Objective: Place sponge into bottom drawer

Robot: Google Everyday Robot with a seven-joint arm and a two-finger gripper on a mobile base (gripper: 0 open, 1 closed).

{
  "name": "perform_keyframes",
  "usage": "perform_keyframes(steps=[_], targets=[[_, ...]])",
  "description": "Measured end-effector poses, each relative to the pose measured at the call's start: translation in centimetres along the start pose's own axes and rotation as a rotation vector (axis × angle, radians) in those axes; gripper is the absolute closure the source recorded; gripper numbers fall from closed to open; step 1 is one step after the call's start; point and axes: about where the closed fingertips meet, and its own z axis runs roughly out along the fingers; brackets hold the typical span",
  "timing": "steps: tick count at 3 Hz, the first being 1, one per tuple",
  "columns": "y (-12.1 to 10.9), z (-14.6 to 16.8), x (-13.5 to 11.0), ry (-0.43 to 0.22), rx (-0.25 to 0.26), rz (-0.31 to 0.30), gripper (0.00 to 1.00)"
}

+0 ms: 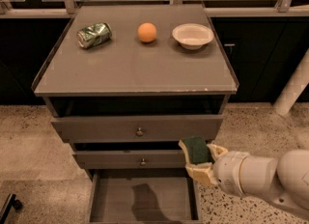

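**Sponge held at the open drawer's right back corner, tray down and to the left**

The robot's gripper point(196, 157) hangs in front of the cabinet's right side, level with the grey middle drawer point(116, 159). Its pale tan jaws are clamped on the small sponge point(195, 149), a dark green scouring face on pale yellow foam. One jaw sits above the sponge and one below, and the green face is turned up toward the camera. The thick white arm point(263, 178) comes in from the lower right.

The bottom drawer point(169, 194), a wide shallow grey tray, is pulled out. Its flat floor is bare apart from a shadow. The sponge lies over the tray's right wall or just outside it, and I cannot tell which. The open floor lies below and to the left of the jaws. The tray's long axis runs left to right, so a short shift left should bring the sponge over the middle of the floor. The sponge's own long axis is hard to read in this grip.

I judge the carry nearly done, with lowering and release left. The main risk is dropping the sponge on the right wall.

On the grey desk point(130, 68) stand a crushed green can point(94, 35), an orange ball point(147, 32) and a white bowl point(192, 35), well apart from the gripper.
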Motion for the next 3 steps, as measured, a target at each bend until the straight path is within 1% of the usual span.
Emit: perform_keyframes(steps=[1, 2, 3], targets=[[-2.1, 3.8, 8.5, 0.015, 0.014, 0.176, 1.00], [-3.9, 7.6, 15.5, 0.050, 0.014, 0.327, 1.00], [-3.5, 8.7, 17.0, 0.056, -0.007, 0.362, 1.00]])
